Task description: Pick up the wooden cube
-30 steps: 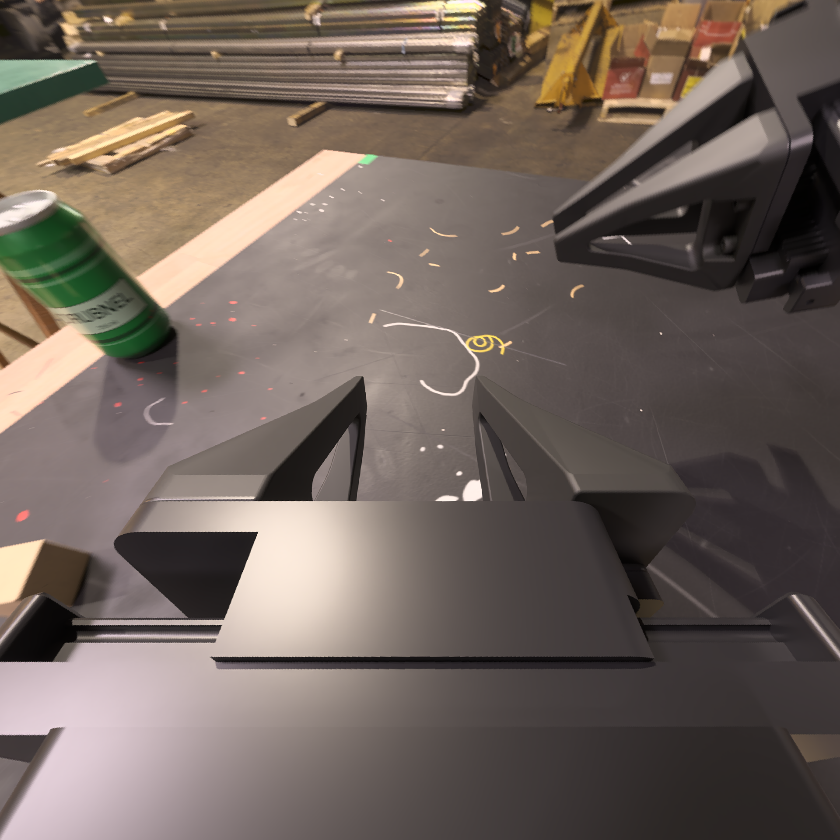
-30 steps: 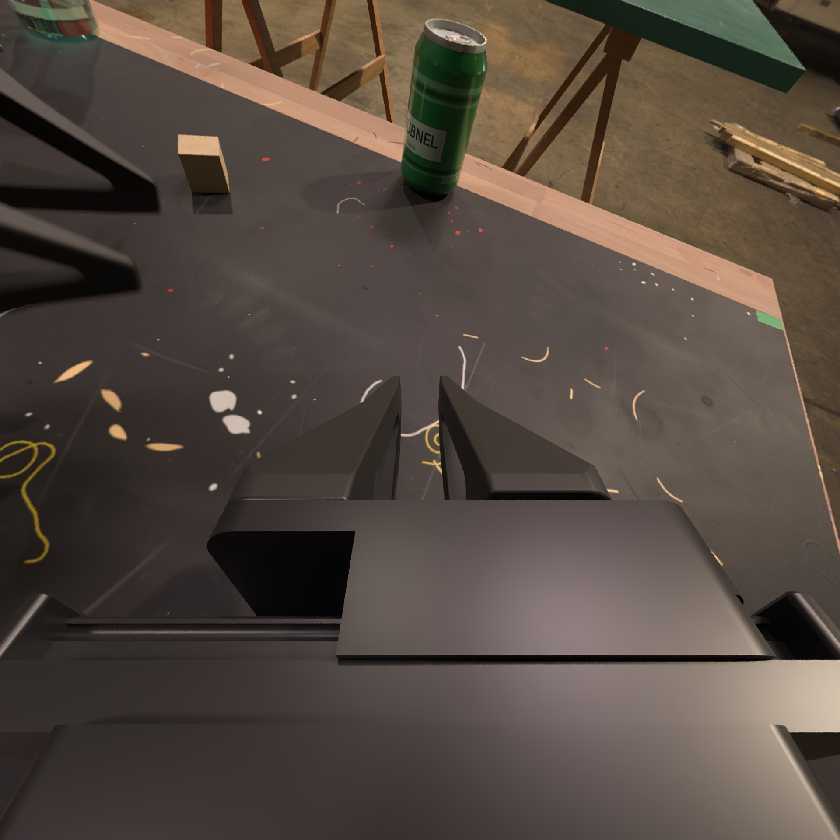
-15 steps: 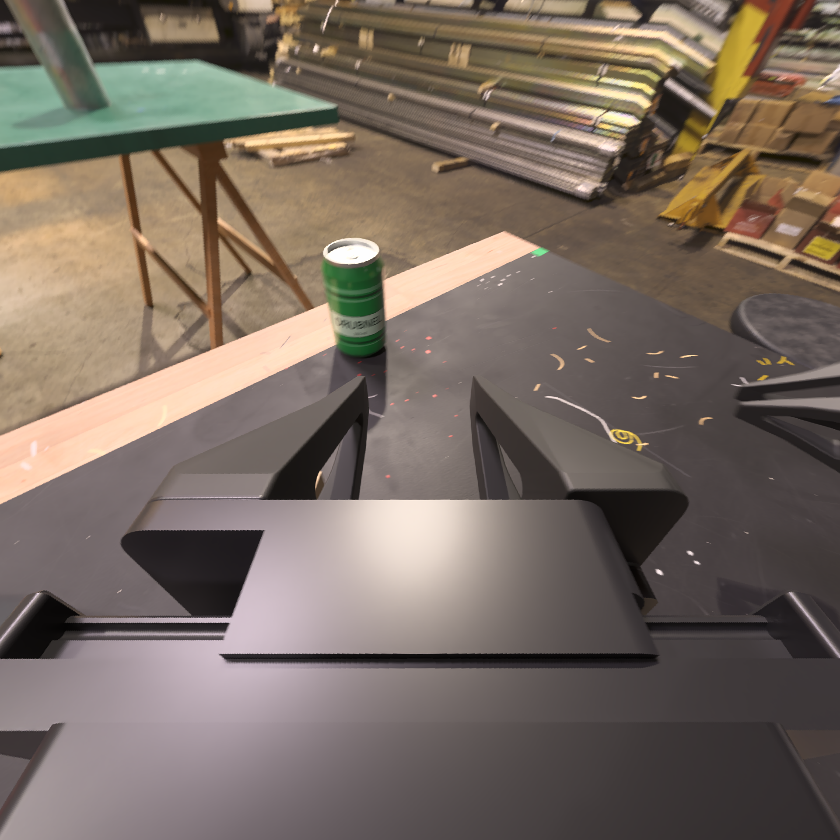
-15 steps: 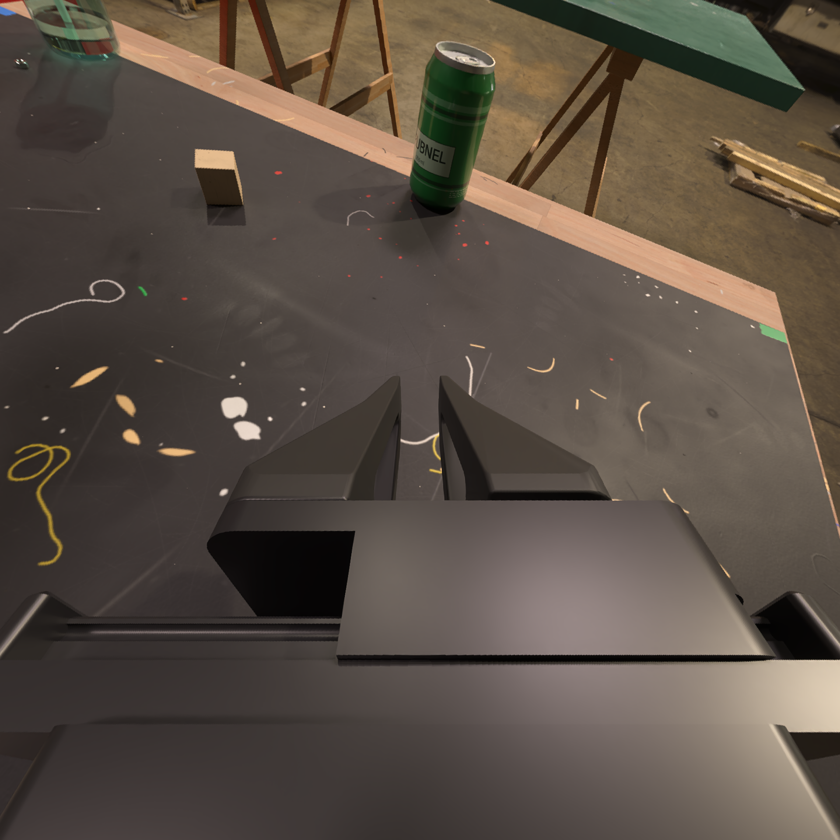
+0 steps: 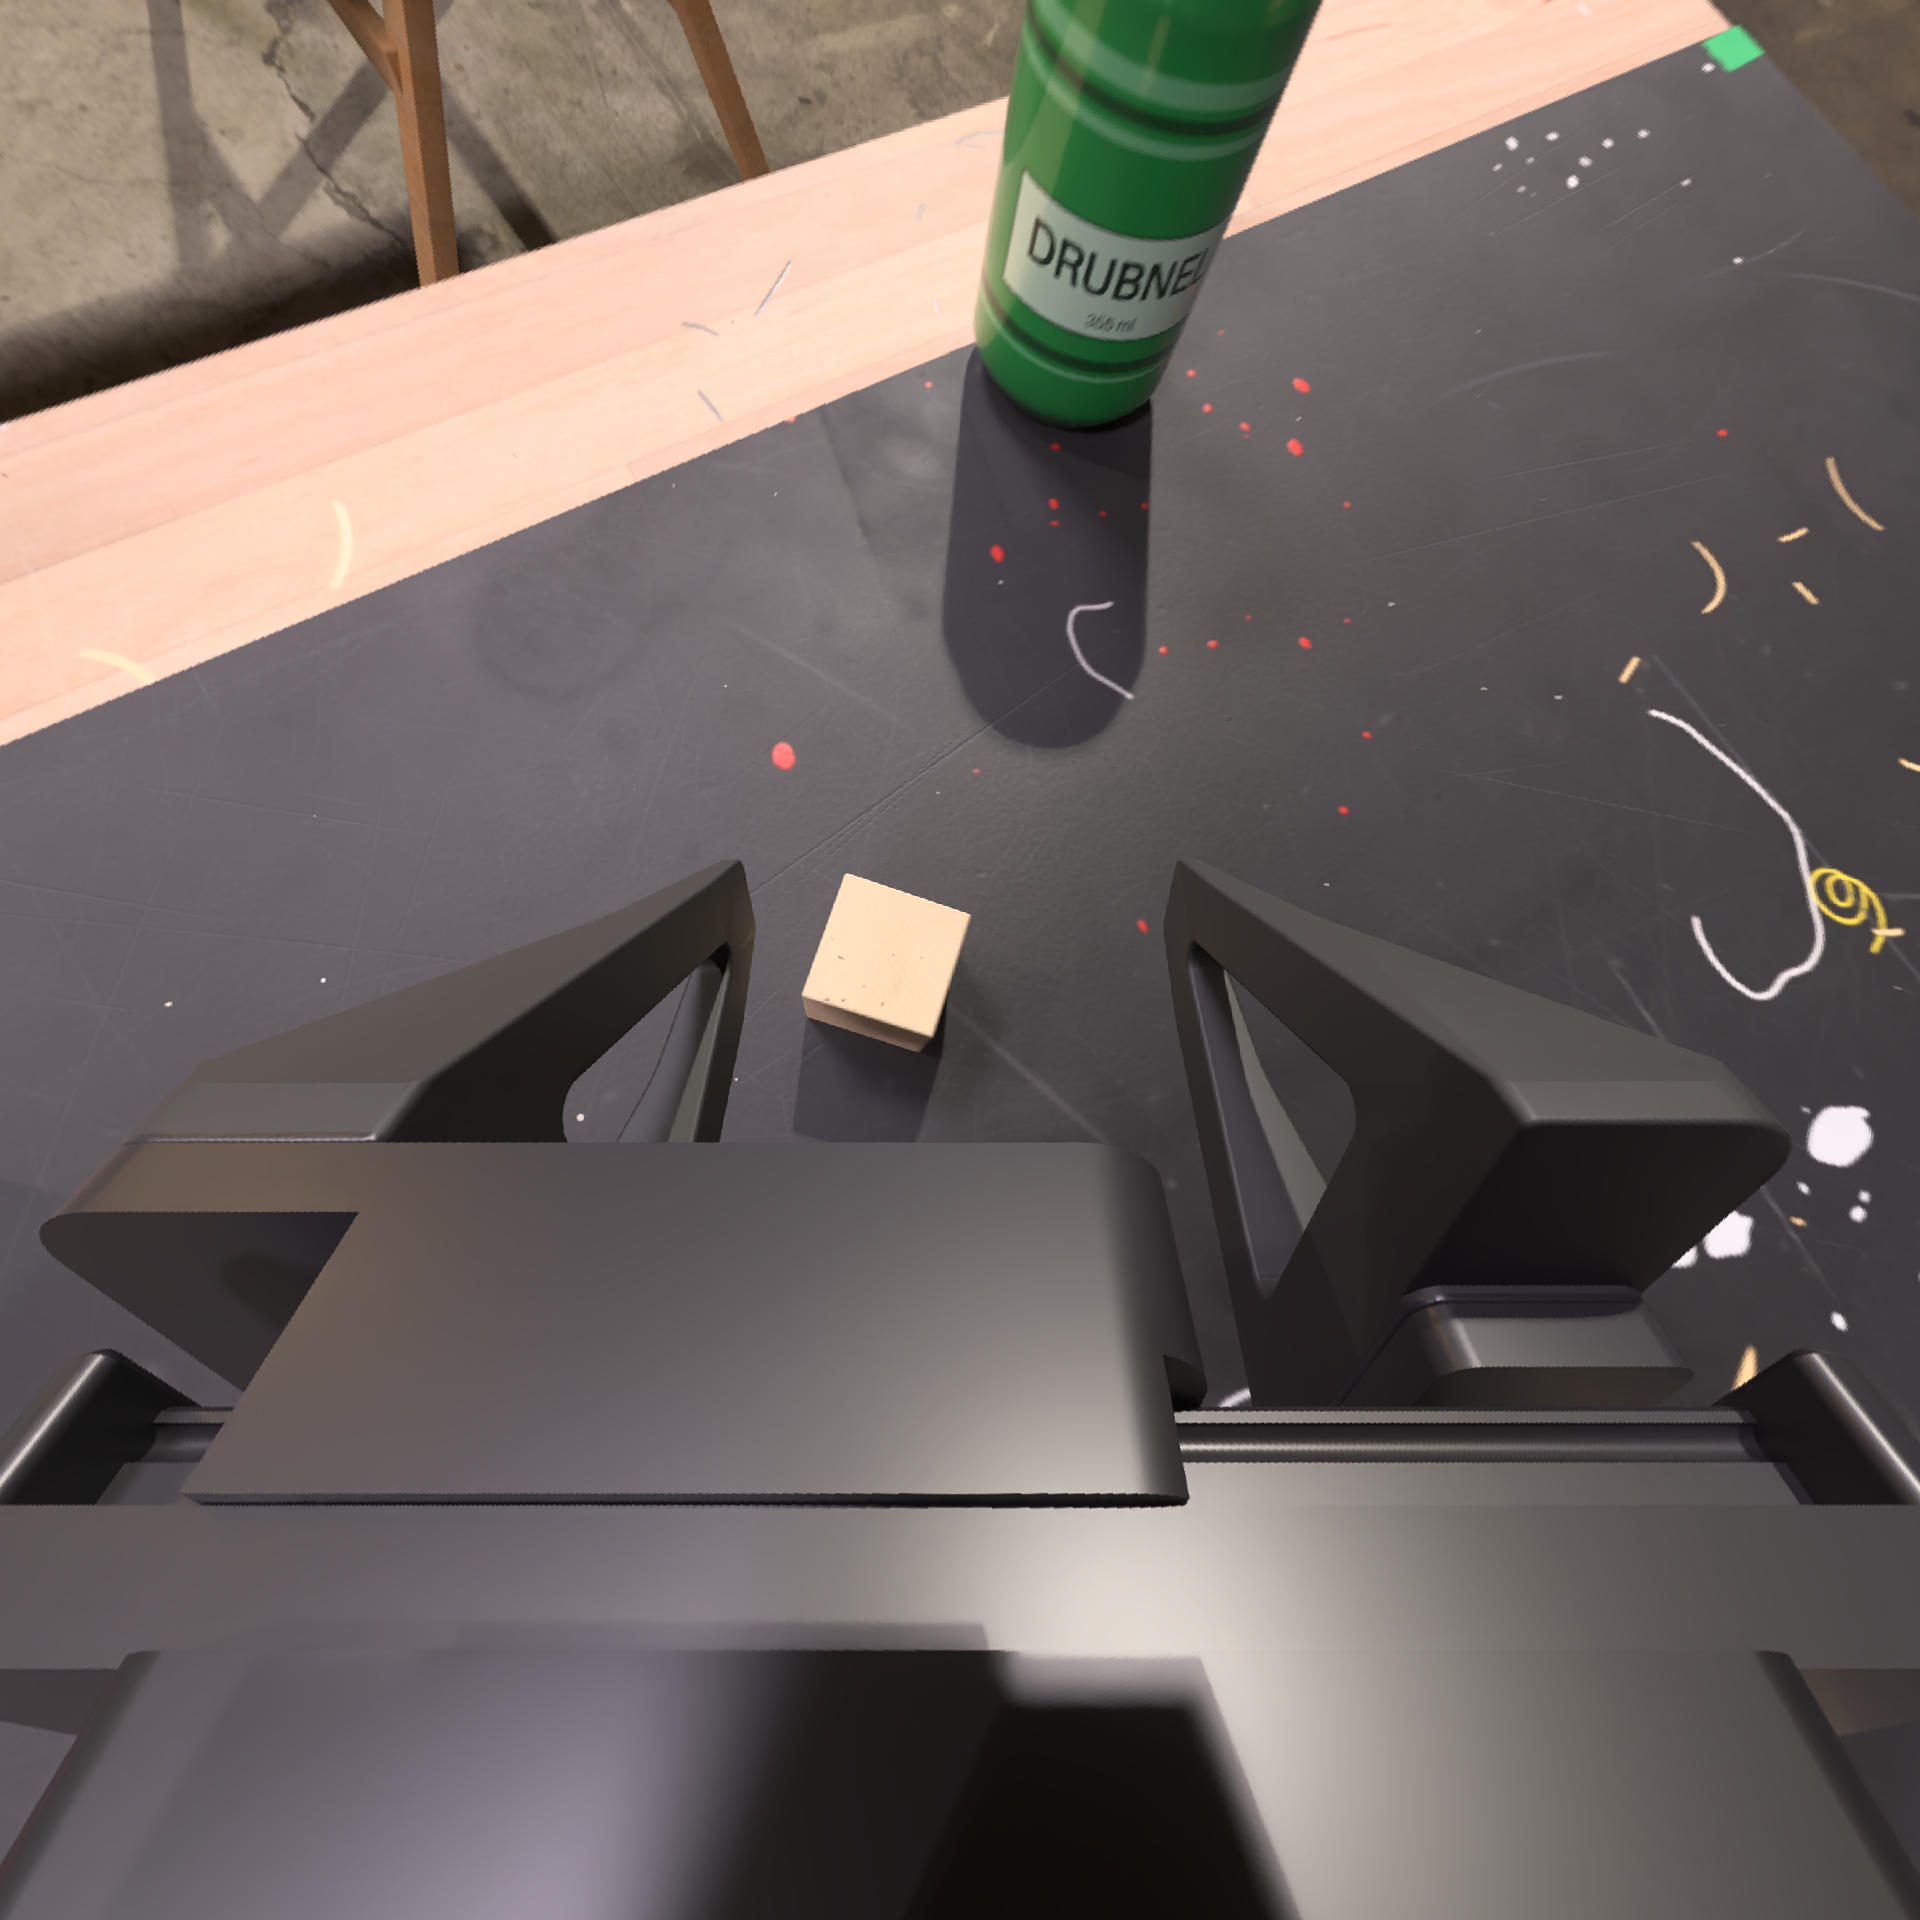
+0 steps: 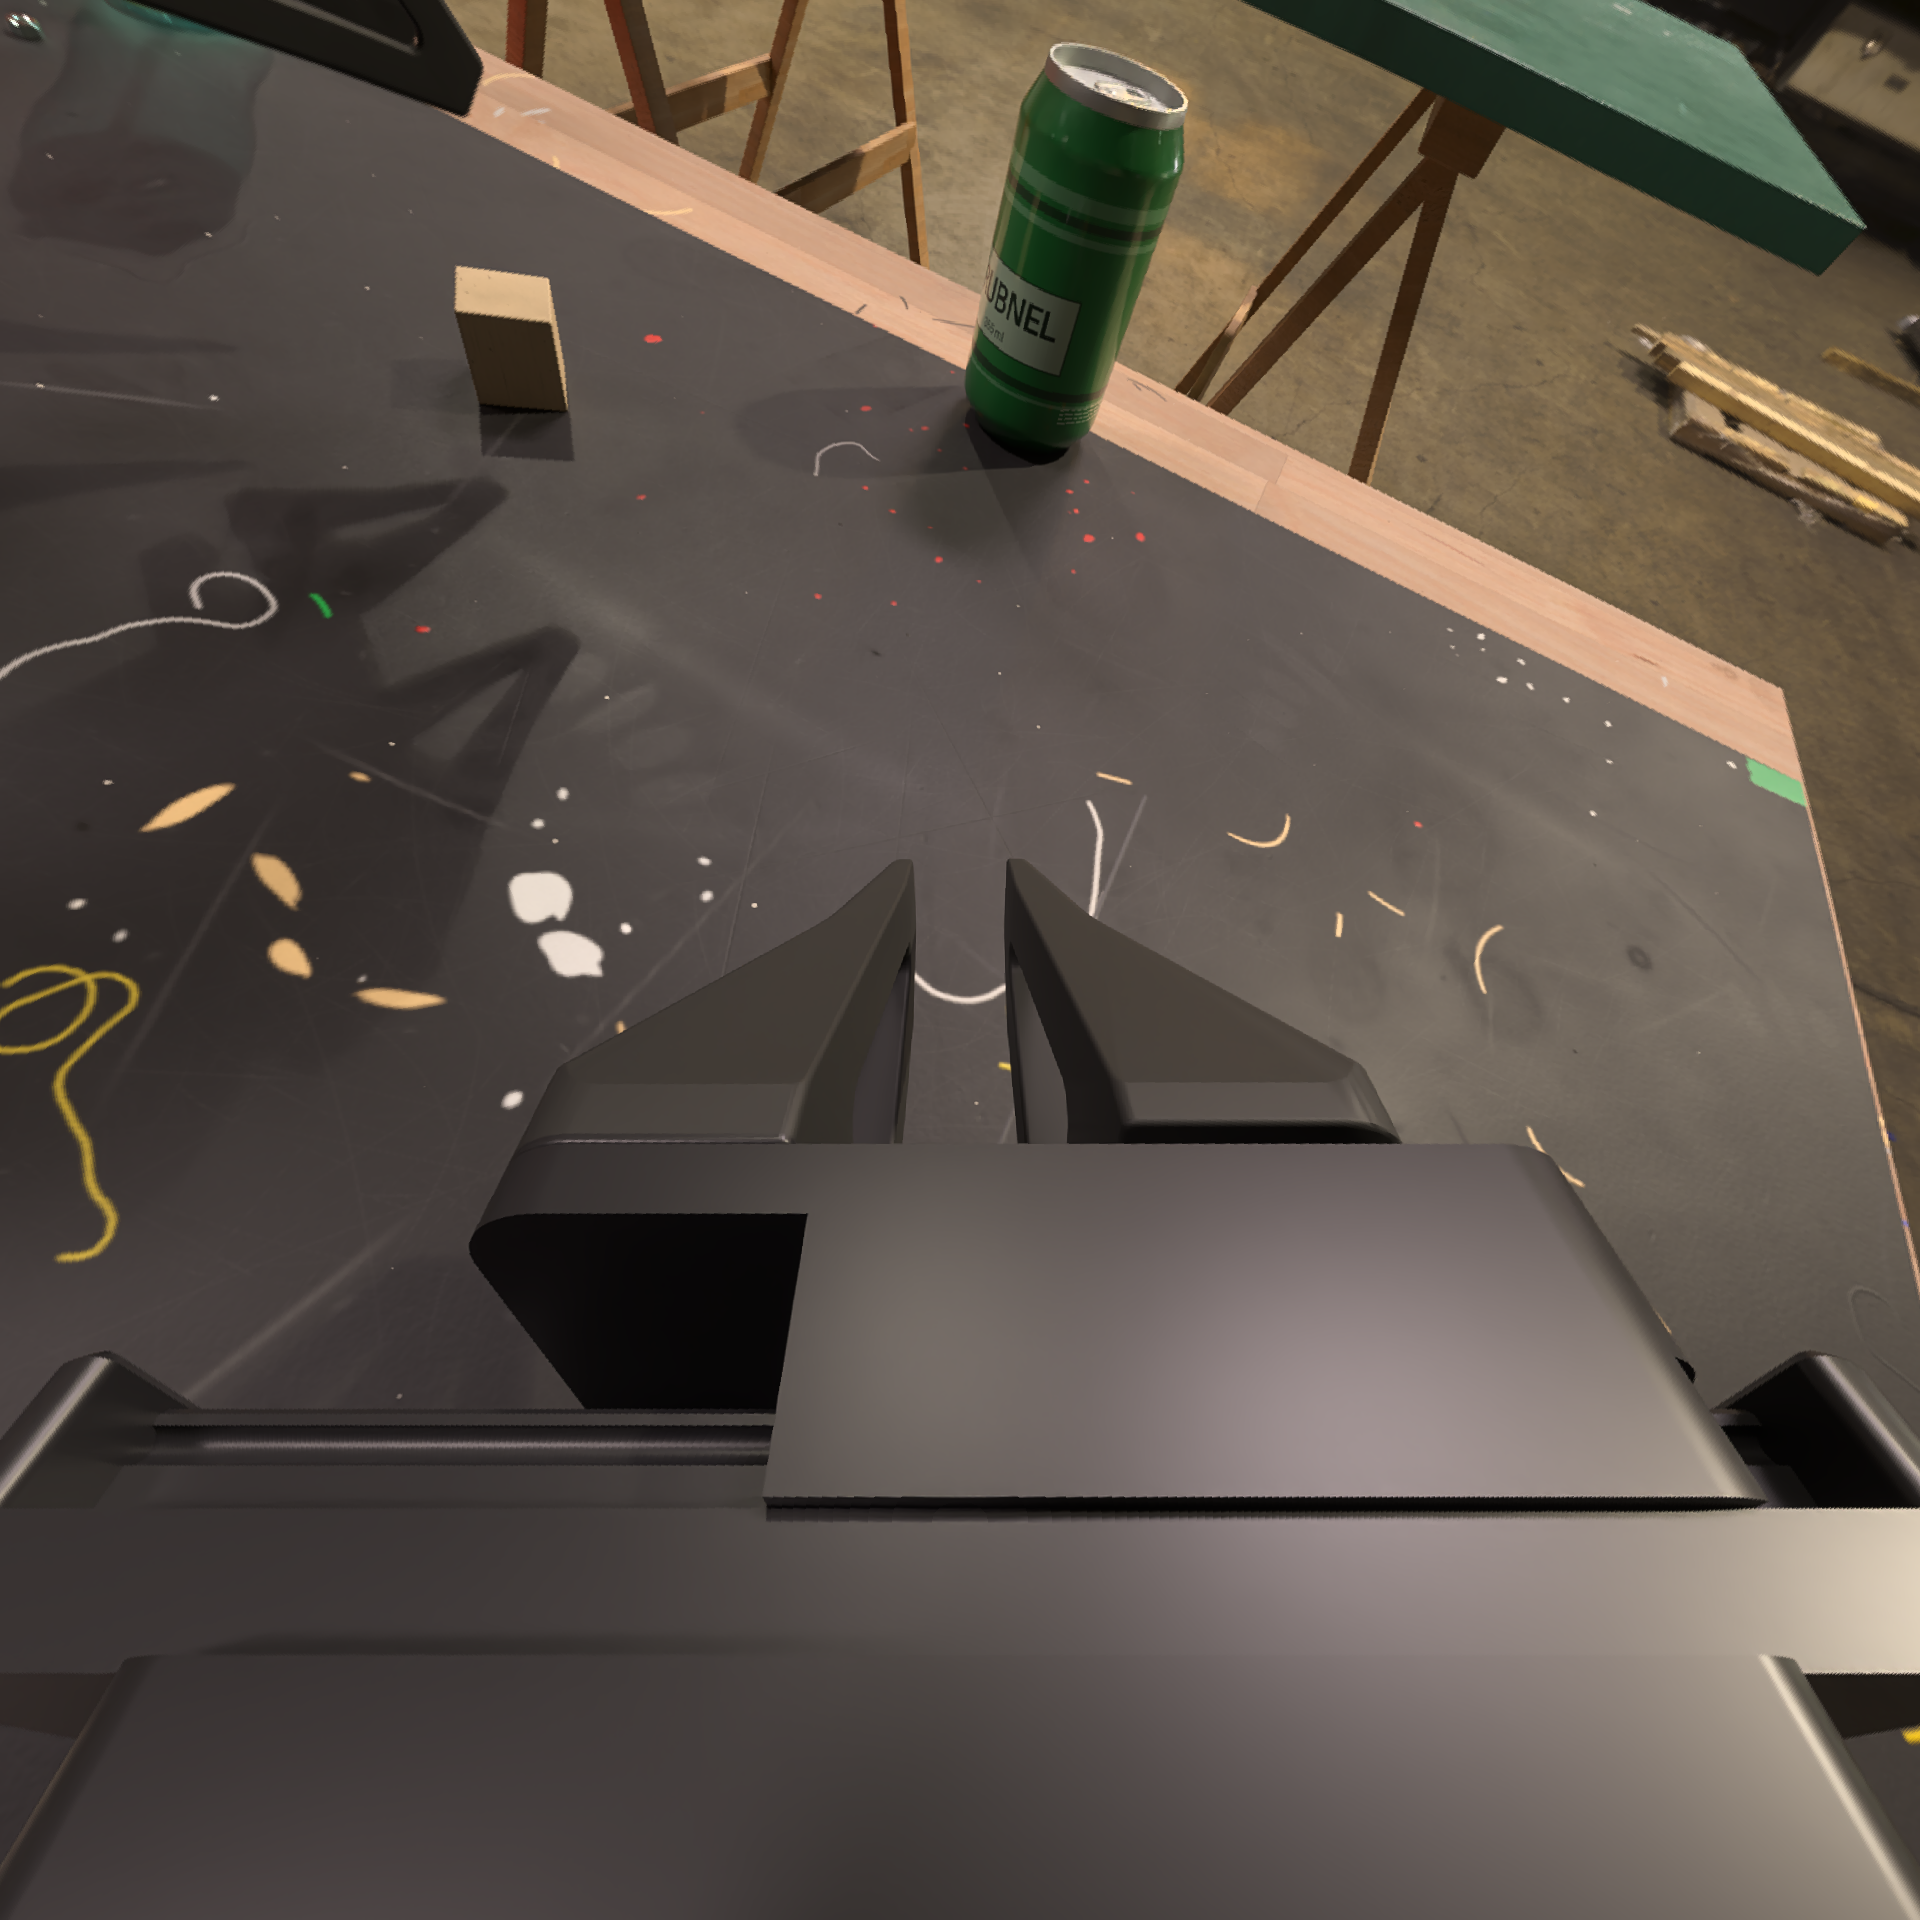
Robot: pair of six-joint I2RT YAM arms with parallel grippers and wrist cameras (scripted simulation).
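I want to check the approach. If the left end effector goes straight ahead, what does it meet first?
Most likely the wooden cube: it lies between the open fingers of the left end effector, nearer the left one. Depth is unclear.

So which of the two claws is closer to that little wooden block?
Left. The left gripper hangs open straddling the wooden cube; the right gripper sits far from it.

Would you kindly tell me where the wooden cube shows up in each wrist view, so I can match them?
Left wrist view: cube just above centre, between the open left gripper's fingers, nearer the left one.
Right wrist view: cube upper left, far from the right gripper.
Shared landmark: the green can at the table's wooden edge.
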